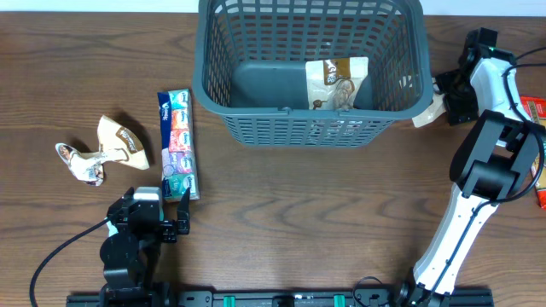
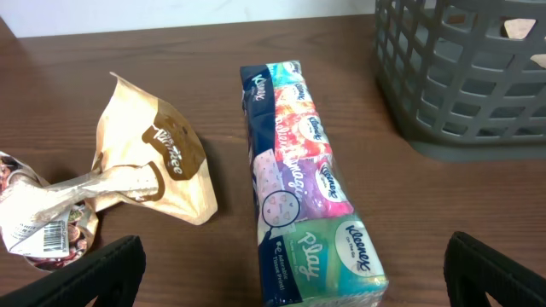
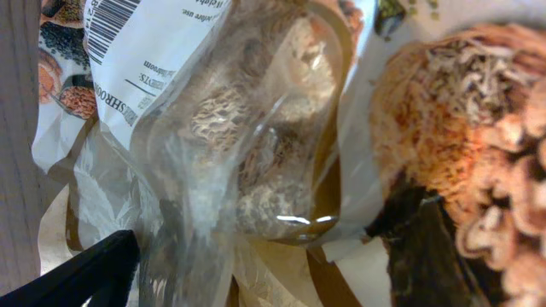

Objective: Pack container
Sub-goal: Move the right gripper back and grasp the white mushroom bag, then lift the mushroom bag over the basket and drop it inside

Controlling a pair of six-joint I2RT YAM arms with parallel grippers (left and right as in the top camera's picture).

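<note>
At the far middle of the table [image 1: 324, 213], the basket [image 1: 256, 128] is set upright, with one snack packet [image 1: 337, 83] leaned against its near right wall. Just left of it a long tissue pack [image 1: 177, 145] is laid flat, and one twisted packet is seen further left. The left gripper [image 2: 294, 247] is held wide open and empty at the pack's near end. The right gripper [image 1: 445, 89] is positioned at the basket's right, close over a clear mushroom packet [image 3: 247, 136]; its fingers are spread wide.

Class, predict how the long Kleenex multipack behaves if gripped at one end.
The Kleenex multipack is probably light and squashy: film-wrapped tissue packets. Lifted by one end it would likely sag between packets. Its glossy wrap may slip.
</note>
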